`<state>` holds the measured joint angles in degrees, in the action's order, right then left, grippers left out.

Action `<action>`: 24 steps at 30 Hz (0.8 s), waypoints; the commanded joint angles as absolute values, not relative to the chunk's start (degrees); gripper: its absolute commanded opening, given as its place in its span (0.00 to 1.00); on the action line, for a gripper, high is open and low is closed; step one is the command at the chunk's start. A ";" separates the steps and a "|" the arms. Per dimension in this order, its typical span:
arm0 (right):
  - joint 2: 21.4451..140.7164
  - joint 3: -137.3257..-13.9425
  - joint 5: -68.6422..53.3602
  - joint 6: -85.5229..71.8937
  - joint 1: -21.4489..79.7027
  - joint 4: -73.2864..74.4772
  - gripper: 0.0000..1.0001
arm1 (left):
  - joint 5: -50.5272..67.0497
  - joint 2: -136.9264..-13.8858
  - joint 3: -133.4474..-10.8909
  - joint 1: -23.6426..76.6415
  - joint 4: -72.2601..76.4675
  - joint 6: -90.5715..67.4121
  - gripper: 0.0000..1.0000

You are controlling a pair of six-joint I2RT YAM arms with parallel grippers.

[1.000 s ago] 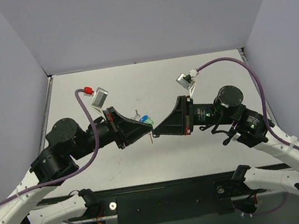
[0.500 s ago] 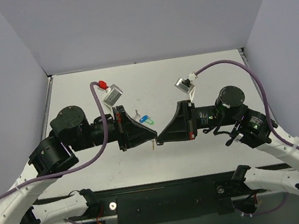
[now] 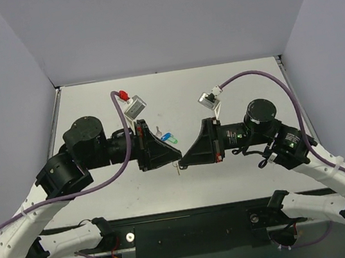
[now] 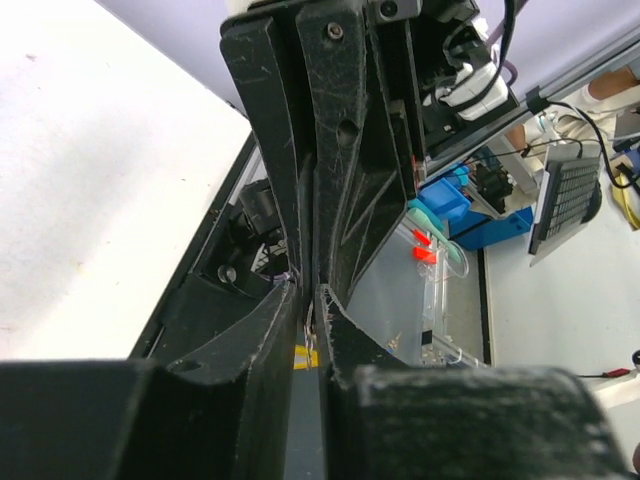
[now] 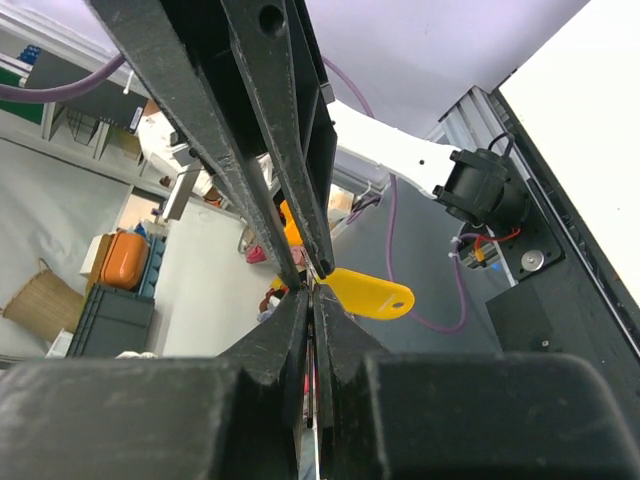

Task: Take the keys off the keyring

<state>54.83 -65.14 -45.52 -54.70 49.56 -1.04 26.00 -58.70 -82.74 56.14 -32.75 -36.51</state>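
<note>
Right hand pinches smooth oblong yellow keyring.

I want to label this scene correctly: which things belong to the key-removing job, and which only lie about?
Job in hand:
keyring with its yellow tag
left pincer
right pincer

Lying about:
blue tag
green tag

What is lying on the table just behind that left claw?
A blue key tag, a green key tag and a small silver key. Anything further under the left gripper is hidden.
</note>
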 commanded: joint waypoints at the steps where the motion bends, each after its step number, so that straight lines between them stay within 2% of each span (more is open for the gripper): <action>1: 56.34 -66.10 -38.85 -54.32 49.40 -7.73 0.00 | 29.88 -59.07 -82.97 54.85 -32.34 -38.14 0.29; 4: 56.07 -65.31 -38.41 -54.67 49.48 -8.26 0.00 | 29.88 -58.10 -82.27 52.57 -31.99 -39.02 0.37; 5: 56.07 -65.13 -38.50 -54.75 49.48 -8.52 0.00 | 30.06 -57.49 -81.92 51.60 -31.38 -39.55 0.43; 10: 55.81 -64.86 -37.88 -55.11 49.48 -9.05 0.00 | 29.45 -55.29 -80.16 49.05 -29.18 -41.22 0.61; 12: 55.81 -64.69 -37.79 -55.19 49.40 -9.32 0.00 | 27.69 -54.41 -79.54 48.52 -28.65 -41.75 0.80; 24: 55.46 -63.11 -29.10 -58.35 48.69 -10.02 0.00 | 10.12 -47.47 -73.66 47.55 -21.63 -45.97 0.83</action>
<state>56.25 -63.70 -33.23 -56.64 49.43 -6.13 16.67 -48.60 -74.52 48.05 -27.51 -44.60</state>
